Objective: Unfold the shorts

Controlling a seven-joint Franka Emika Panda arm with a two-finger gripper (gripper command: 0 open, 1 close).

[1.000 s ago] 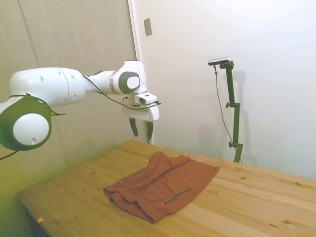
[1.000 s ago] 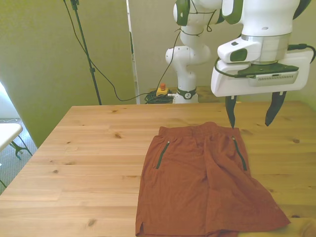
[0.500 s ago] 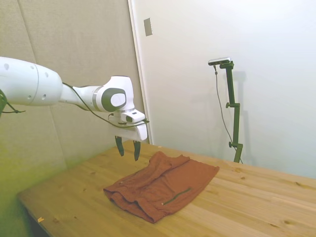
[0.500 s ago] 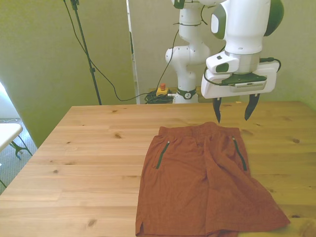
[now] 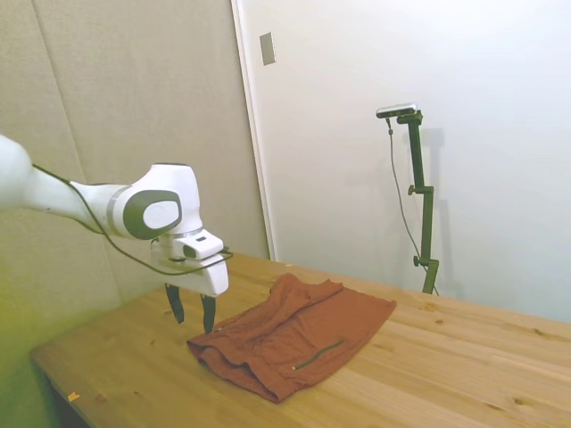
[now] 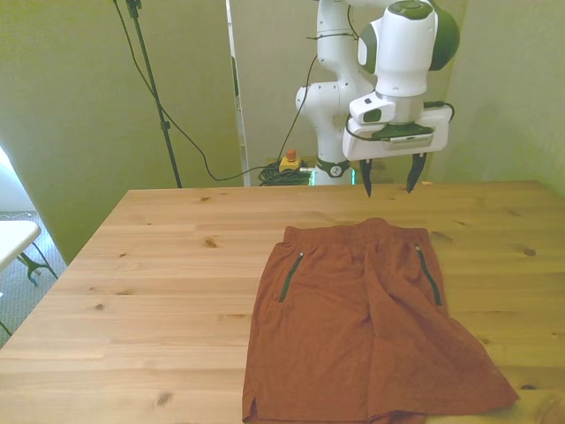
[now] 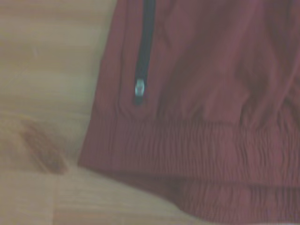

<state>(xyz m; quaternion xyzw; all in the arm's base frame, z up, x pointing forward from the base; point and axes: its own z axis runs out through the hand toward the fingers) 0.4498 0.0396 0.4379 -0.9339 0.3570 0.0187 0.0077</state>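
While the shorts (image 6: 366, 327) lie spread on the wooden table (image 6: 159, 291), their gathered waistband faces the robot's side and their legs run toward the near edge at the front view's right. The fabric is rust-brown and soft, lightly rumpled, with a dark zipper line (image 6: 290, 276) on each side (the wrist view shows one zipper (image 7: 143, 56) with a small pale pull beside the ribbed elastic band, though blurred). The planks are pale pine with knots. Above the waistband edge hangs the gripper (image 6: 388, 177), its two dark fingers (image 5: 176, 305) spread apart and holding nothing, clear of the cloth. Beige padded wall panels (image 5: 134, 89) stand behind the table, and a white wall (image 5: 500, 134) beside them.
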